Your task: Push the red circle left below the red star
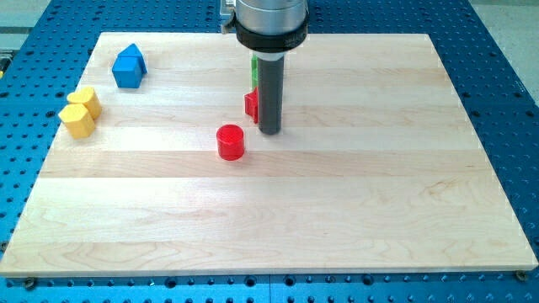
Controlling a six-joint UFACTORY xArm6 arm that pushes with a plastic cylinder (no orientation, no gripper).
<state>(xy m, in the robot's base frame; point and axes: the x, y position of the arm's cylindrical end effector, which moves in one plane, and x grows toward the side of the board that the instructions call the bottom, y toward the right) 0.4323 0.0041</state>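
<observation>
The red circle lies on the wooden board a little left of the view's middle. My tip stands just to its right and slightly higher, a small gap apart. A red block, probably the red star, shows only as a sliver behind the rod's left side, above and right of the circle. A green block peeks out above it, mostly hidden by the rod.
A blue cube and a blue triangle behind it sit at the upper left. Two yellow blocks touch each other near the board's left edge. The board lies on a blue perforated table.
</observation>
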